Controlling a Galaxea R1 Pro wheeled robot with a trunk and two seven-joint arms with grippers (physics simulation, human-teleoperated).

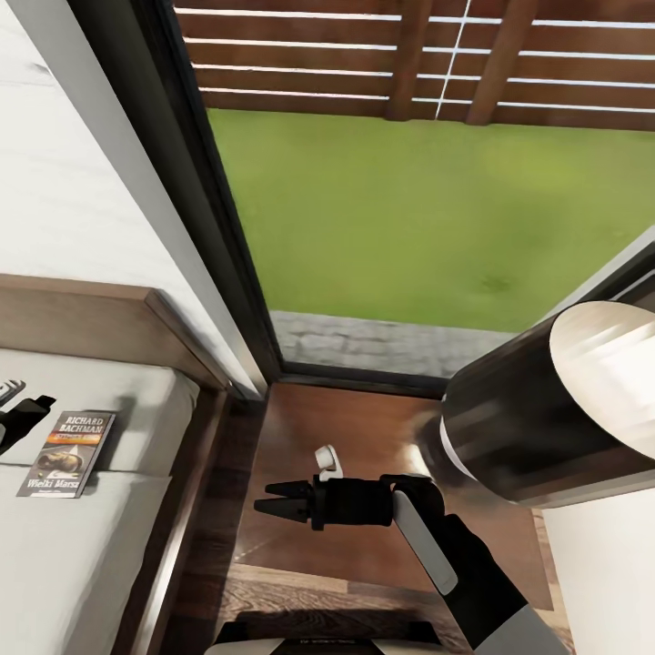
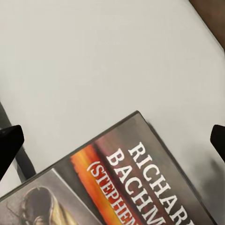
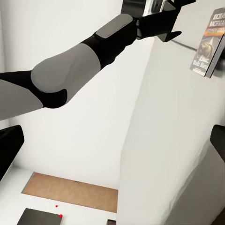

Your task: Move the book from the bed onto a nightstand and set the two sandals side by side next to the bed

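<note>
The left gripper (image 1: pixel 23 411) hovered over the bed (image 1: pixel 82 555), its jaws apart and just left of the book (image 1: pixel 68 453). The book lay flat on the pale mattress near the headboard (image 1: pixel 91 318), cover up. Right of the bed, over the brown wooden top that the lamp stands on, the right gripper (image 1: pixel 273 501) hung with jaws apart, below the window (image 1: pixel 409 182).
</note>
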